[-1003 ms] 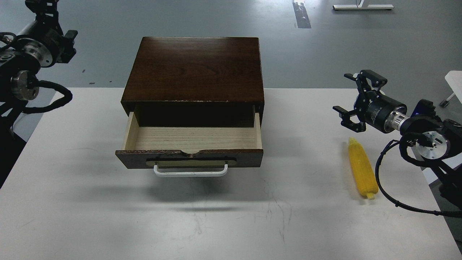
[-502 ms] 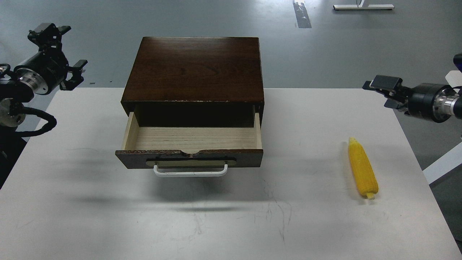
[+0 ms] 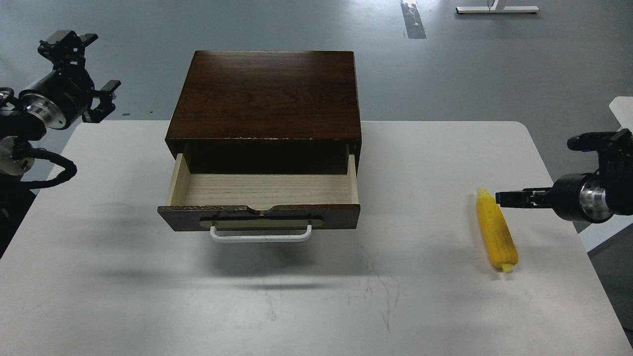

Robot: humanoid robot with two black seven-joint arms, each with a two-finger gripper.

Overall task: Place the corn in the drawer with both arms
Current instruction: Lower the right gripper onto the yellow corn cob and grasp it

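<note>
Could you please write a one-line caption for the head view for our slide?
Open pale-wood drawer of the dark brown box awaits the bright yellow toy corn cob on the white table, right gripper beside its tip.

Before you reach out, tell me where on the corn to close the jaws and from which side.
Grip the corn around its thick middle, coming down from above with the right gripper, jaws across its width. It lies flat on the table, long axis running near to far, tapered tip pointing away, so the ends give less to hold.
</note>
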